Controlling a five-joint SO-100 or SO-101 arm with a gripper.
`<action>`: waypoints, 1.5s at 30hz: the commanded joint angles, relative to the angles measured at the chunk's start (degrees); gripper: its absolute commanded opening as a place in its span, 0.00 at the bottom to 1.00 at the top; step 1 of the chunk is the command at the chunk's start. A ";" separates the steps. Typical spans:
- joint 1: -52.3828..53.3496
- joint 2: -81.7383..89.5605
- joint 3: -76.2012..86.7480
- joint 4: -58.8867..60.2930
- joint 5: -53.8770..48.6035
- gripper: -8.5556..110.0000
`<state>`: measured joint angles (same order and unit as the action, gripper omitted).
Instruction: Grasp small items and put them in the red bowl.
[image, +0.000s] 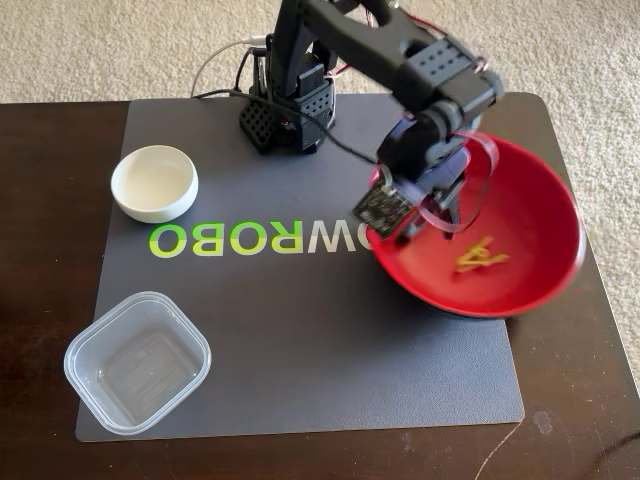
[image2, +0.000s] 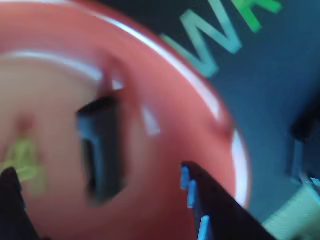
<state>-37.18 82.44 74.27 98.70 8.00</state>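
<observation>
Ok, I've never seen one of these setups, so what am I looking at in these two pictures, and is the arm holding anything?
The black machine is a small robot arm bolted at the back of a grey mat on a dark table. Its two-finger gripper hangs over the red bowl.

The fixed view looks down on the whole table. The wrist view comes from a camera riding on the arm, so it sees into the bowl close up and is blurred.

In the bowl lie a yellow clothespin and a black piece. A small white bowl and a clear plastic container sit on the mat, outside the red bowl.

The fingers look spread with nothing between them, so the gripper seems empty.
</observation>
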 joint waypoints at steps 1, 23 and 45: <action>-2.46 -5.80 -13.62 0.53 0.00 0.43; 64.16 -13.01 -23.47 0.09 0.26 0.35; 61.70 -38.06 -35.86 -1.23 -3.69 0.24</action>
<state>25.22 46.76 41.22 97.03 4.75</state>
